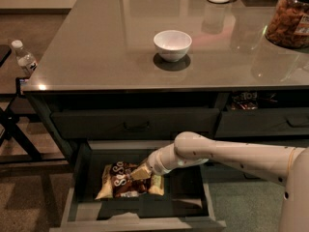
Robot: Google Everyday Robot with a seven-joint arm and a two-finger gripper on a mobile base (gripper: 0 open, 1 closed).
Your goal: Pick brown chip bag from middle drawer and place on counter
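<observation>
Down in the open middle drawer [77,187], the gripper [140,173] sits at the end of the pale arm [231,153], at the brown chip bag [120,180]. It meets the bag near its middle, on the dark brown panel. Whether the gripper is spread, pressed together or already pinching the foil, I cannot tell.

Most of the bag spreads out beyond the gripper's tip, on the side away from the arm, towards the far side wall of the drawer.

I judge the bag to be very light, soft and crinkly, puffed with air, with brittle contents inside. Its film is probably slick, so a shallow hold on the flat face may slide off. A hard squeeze across the belly could crush the chips or burst the bag. The better hold seems to be a fold of loose film near the crimped end or side seam closest to the gripper. Pinching there would gather material without loading the contents.

The desk [96,42] lies well above the gripper, past the closed drawer front. The white bowl [172,44] stands on it.
</observation>
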